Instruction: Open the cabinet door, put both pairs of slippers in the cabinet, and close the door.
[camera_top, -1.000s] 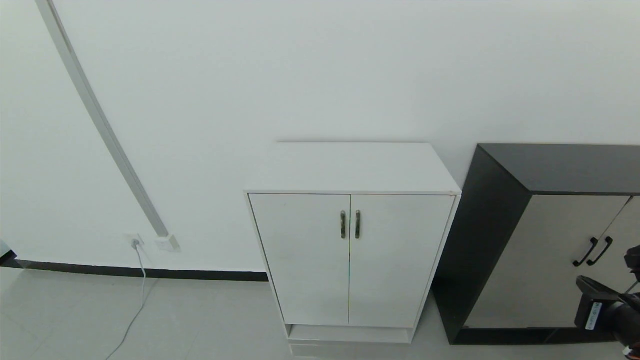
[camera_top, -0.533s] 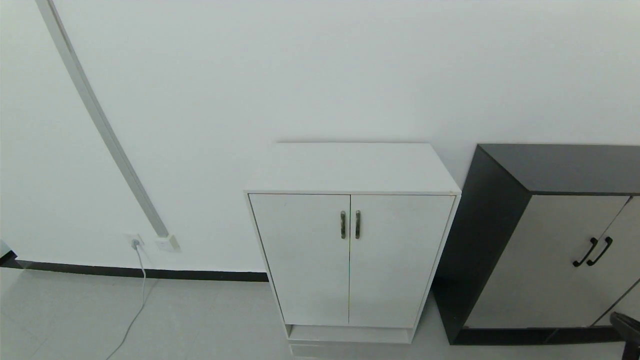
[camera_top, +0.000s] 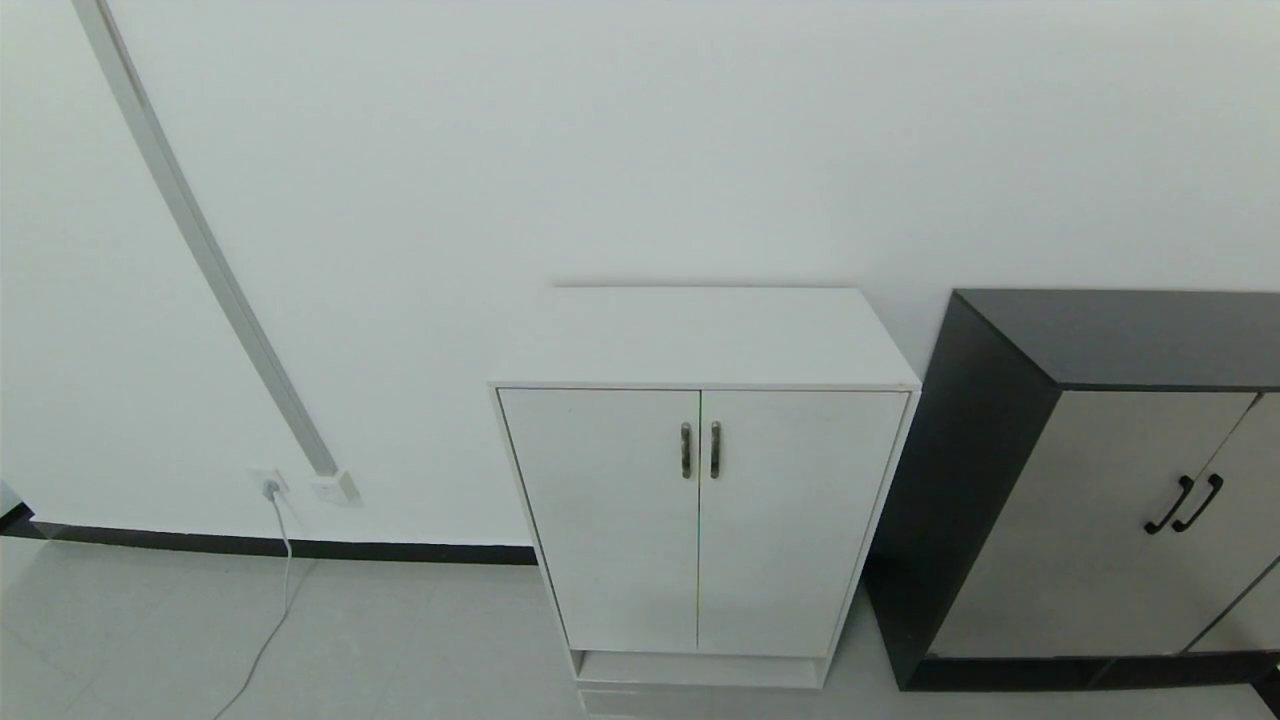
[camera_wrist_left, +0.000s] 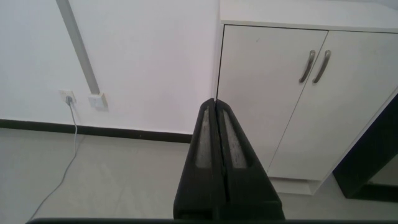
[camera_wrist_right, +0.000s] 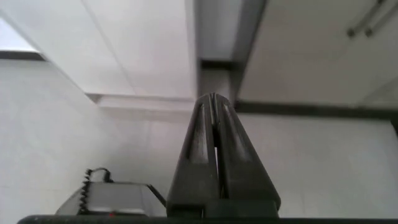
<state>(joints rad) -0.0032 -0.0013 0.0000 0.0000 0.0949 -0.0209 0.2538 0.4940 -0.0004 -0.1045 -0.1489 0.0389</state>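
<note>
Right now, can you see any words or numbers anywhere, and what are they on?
None: no word, number, label or sign can be read.
The white cabinet has plain doors with only metal handles.
The black cabinet is plain too.
The wall socket shows no print.

Closed right claw (camera_wrist_right: 213, 99) above floor (camera_wrist_right: 323, 168)
</note>
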